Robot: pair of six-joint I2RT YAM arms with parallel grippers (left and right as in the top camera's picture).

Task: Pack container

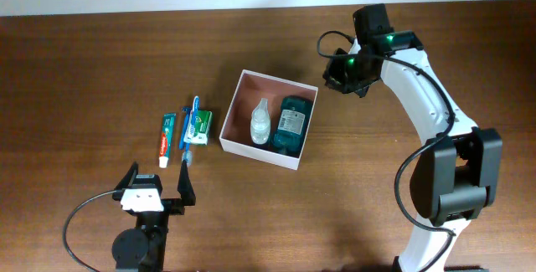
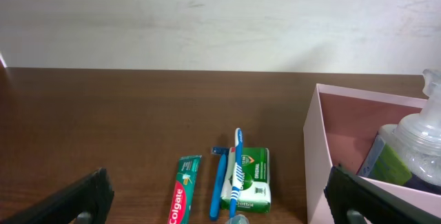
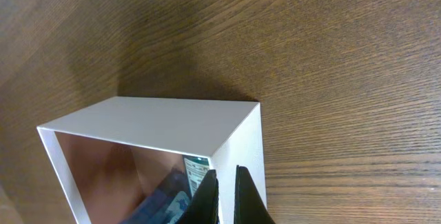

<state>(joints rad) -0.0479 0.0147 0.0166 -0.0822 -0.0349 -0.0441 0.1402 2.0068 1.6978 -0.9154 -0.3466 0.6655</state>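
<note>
Tabletop (image 1: 100,71) of dark wood carried everything. The container (image 1: 266,88) stood near its middle, with a teal bottle (image 1: 291,124) and a clear bottle (image 1: 261,123) lying side by side inside. The right pincer (image 3: 224,198) hung above the container's far right corner, its fingers almost pressed together and holding nothing. The left pincer (image 1: 157,180) was spread wide at the near edge, also holding nothing. Left of the container lay a green-and-white carton (image 1: 202,126), a toothpaste tube (image 1: 167,140) and a toothbrush (image 2: 236,165) resting across the carton.
</note>
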